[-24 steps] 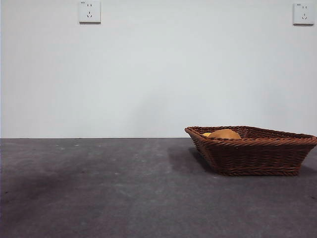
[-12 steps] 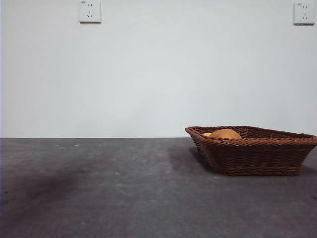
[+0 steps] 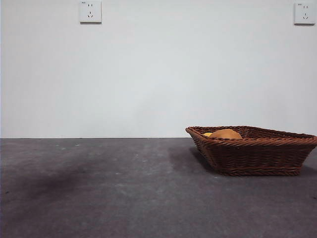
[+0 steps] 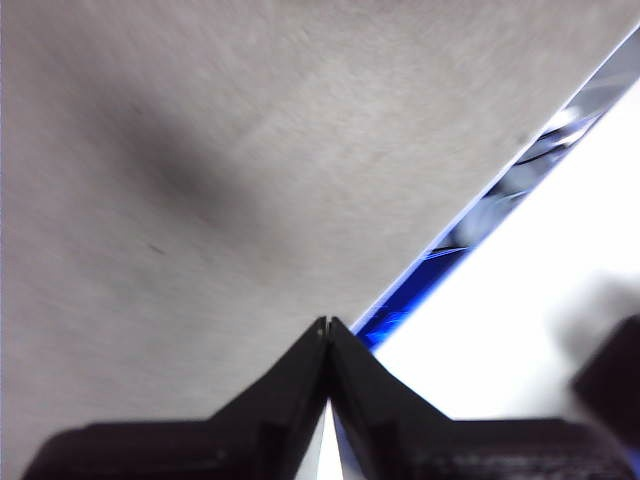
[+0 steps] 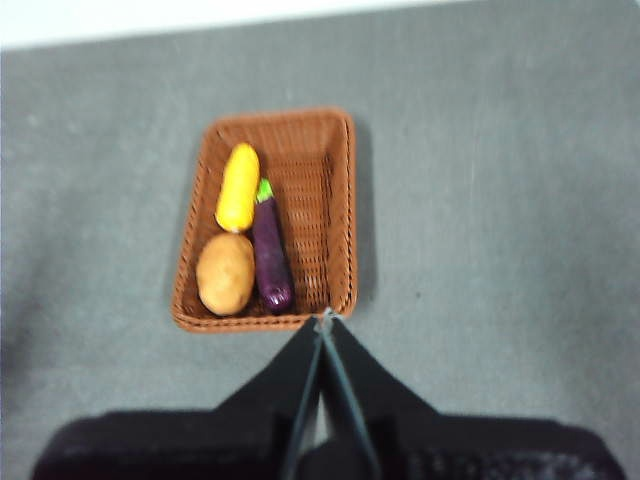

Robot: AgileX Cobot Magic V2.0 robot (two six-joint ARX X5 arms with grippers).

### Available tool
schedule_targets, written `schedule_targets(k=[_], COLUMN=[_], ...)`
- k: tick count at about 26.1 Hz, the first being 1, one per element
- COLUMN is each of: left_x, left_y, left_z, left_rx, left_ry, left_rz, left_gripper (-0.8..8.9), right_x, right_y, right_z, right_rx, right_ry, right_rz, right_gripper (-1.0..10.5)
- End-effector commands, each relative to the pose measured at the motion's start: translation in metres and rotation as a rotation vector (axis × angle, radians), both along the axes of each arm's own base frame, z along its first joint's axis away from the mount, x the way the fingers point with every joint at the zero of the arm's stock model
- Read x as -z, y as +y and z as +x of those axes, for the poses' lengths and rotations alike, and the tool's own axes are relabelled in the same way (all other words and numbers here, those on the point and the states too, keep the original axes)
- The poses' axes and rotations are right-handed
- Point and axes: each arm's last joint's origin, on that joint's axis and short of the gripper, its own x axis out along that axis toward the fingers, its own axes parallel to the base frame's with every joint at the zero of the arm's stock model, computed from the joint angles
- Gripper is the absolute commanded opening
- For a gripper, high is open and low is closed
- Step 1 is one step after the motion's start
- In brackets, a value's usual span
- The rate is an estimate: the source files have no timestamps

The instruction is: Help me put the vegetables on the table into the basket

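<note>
Wicker basket (image 5: 300,215) on grey counter (image 5: 480,180), holding potato (image 5: 226,273), yellow vegetable (image 5: 238,187), eggplant (image 5: 270,255); right gripper (image 5: 324,322) above, pressed together; left gripper (image 4: 326,326) pressed together too.

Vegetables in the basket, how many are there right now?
3, all in the basket: a yellow vegetable at one end, a potato beside it, and an eggplant lying alongside both. Nothing seems hidden.
</note>
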Motion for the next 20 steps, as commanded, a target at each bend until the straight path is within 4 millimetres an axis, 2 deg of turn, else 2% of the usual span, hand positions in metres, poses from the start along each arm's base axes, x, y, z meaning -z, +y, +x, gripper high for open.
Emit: schedule_targets(k=[1,4,6,8,10,12,16,20], left_x=[0.009,0.028,0.056,0.092,0.126,0.147,0.162,0.177], left_y=[0.011,0.024,0.033,0.042,0.049,0.056,0.067,0.072], left_z=[0.01,0.028,0.034,0.037,0.034,0.03,0.019,0.018], left_rx=[-0.016,-0.156,-0.269,-0.364,-0.444,-0.497,-0.587,-0.654], left_ry=[-0.171,-0.567,-0.721,-0.823,-0.818,-0.79,-0.882,-0.872], left_rz=[-0.014,-0.147,-0.221,-0.259,-0.274,-0.248,-0.24,-0.248], left_gripper=[-0.03,-0.03,-0.03,-0.03,-0.03,-0.03,-0.03,-0.03], right_x=[0.008,0.018,0.028,0.039,0.05,0.062,0.081,0.092], right_y=[-0.001,-0.002,-0.002,-0.003,-0.004,-0.005,-0.005,-0.006], right_z=[0.02,0.052,0.075,0.097,0.117,0.134,0.159,0.172], right_rx=[0.005,0.005,0.005,0.006,0.006,0.006,0.007,0.007], right_ry=[0.084,0.179,0.247,0.316,0.378,0.435,0.523,0.566], right_rz=[0.008,0.011,0.013,0.015,0.017,0.018,0.021,0.022], right_gripper=[-0.1,-0.1,-0.1,-0.1,-0.1,-0.1,-0.1,-0.1])
